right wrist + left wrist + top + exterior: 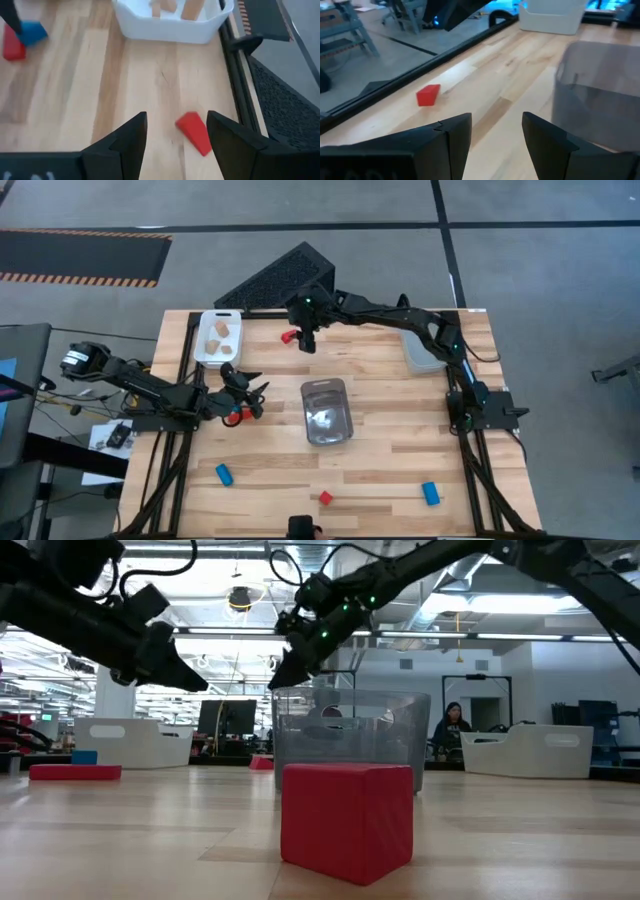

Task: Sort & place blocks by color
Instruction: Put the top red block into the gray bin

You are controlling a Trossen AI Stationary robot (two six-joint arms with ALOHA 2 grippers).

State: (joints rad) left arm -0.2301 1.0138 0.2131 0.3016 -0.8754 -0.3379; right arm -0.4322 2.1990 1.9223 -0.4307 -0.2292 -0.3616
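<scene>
Two pincers seen over light wood bench (400, 470), both parted, nothing held: right pincer (303, 340) above red wedge block (288, 336) beside white tray (205, 352); left pincer (250, 395) near clear tray (327, 412). Red cube (325, 498), blue blocks (223, 474) scattered at near edge. Grey floor, seated person (450, 730) noted beyond

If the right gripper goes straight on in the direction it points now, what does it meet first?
Most likely the bare table top between the red block and the white tray; how far above it the gripper is remains unclear.
</scene>
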